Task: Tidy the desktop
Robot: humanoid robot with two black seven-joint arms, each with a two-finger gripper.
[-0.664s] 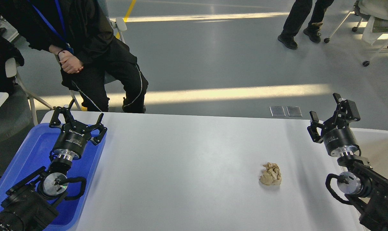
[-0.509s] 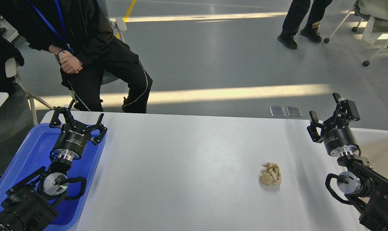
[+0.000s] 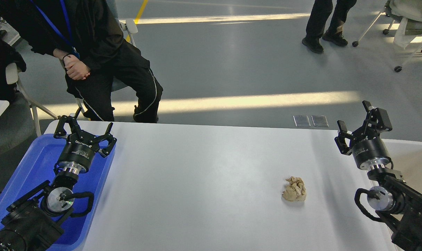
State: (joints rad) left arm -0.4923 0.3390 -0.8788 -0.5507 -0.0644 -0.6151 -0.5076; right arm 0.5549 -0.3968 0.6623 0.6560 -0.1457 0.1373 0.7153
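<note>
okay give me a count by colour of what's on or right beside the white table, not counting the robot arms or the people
Tan: 1, the crumpled paper ball lying on the desktop
Blue: 1, the tray at the left edge
Off-white: 1, the bin at the right edge
Total: 3

A grey floor stretches beyond the counter, crossed by sunlit bands. Wheeled chairs stand at its far right.

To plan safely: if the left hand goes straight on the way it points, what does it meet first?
Probably nothing on the desktop: the open left hand points past the far edge, toward the seated person's legs. Depth is unclear.
</note>
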